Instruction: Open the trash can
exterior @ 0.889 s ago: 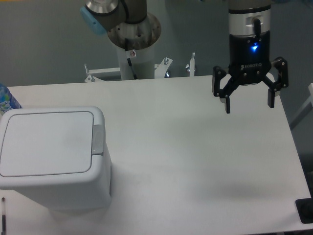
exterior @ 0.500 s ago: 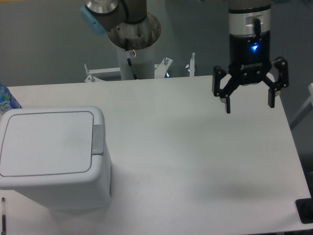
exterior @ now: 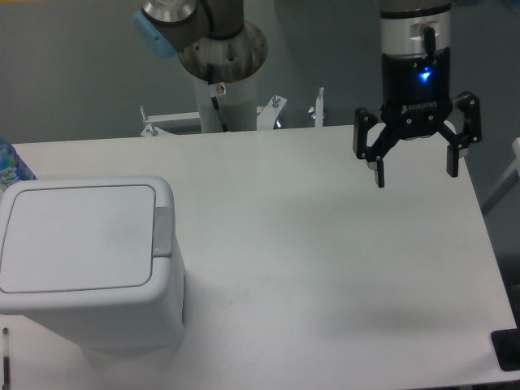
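Hanging above the far right part of the table (exterior: pixel 325 268), gripper (exterior: pixel 415 173) with both black fingers spread wide and nothing between them, pointing down at a slant, a blue light glowing on the black body above (well apart from anything on the surface). Rising out of the top edge of the view, the silver and black wrist section carrying it. Standing behind the table's far edge, the arm's round grey base column (exterior: pixel 221 77), with a pale blue cap on the joint above it and small metal brackets just beside its foot. Sitting at the table's near left corner, far across the table from the fingers, the trash can (exterior: pixel 89 260), white and boxy with rounded corners, flat lid lying closed, small grey push tab (exterior: pixel 162 231) at the lid's right edge, facing toward the table's middle. Peeking out behind the can at the table's left edge, a bit of blue and green packaging, too cut off to identify.
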Controlling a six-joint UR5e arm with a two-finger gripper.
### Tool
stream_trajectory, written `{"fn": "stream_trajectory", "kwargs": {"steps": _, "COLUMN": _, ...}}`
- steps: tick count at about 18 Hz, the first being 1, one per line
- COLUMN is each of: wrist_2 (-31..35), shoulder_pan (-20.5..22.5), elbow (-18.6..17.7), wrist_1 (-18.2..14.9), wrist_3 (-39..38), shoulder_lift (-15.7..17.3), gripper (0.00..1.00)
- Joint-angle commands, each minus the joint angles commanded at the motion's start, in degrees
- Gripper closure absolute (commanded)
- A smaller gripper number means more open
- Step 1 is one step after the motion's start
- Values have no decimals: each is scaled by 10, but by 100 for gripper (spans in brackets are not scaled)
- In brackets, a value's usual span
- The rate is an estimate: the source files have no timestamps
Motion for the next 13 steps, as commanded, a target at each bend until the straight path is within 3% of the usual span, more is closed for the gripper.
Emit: {"fn": "stream_trajectory", "kwargs": {"steps": 13, "wrist_2": -10, "shoulder_pan": -41, "elbow": 11, "wrist_1": 1, "wrist_3": -29, "shoulder_lift": -8, "gripper": 0}}
